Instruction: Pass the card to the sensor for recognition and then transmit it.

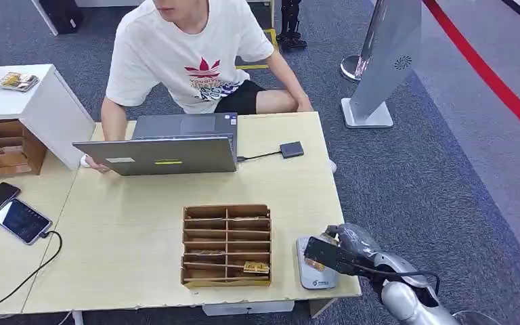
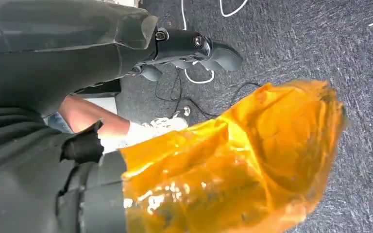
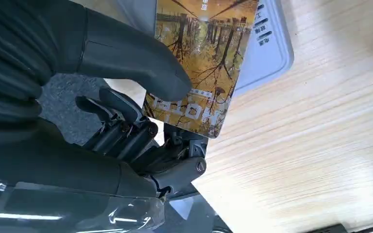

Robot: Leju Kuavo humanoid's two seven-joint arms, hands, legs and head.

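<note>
Over the sensor (image 3: 272,53) at the table's (image 1: 142,237) near right corner, the card (image 3: 201,58) is pinched between the thumb and fingers of the right hand (image 1: 342,252). Just left of the sensor a wooden compartment rack (image 1: 227,245) is set. The left hand's fingers are apart.

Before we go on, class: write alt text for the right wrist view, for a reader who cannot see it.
The right hand pinches a card printed with autumn trees, holding it over a pale grey sensor. The sensor lies on a light wooden table.
</note>
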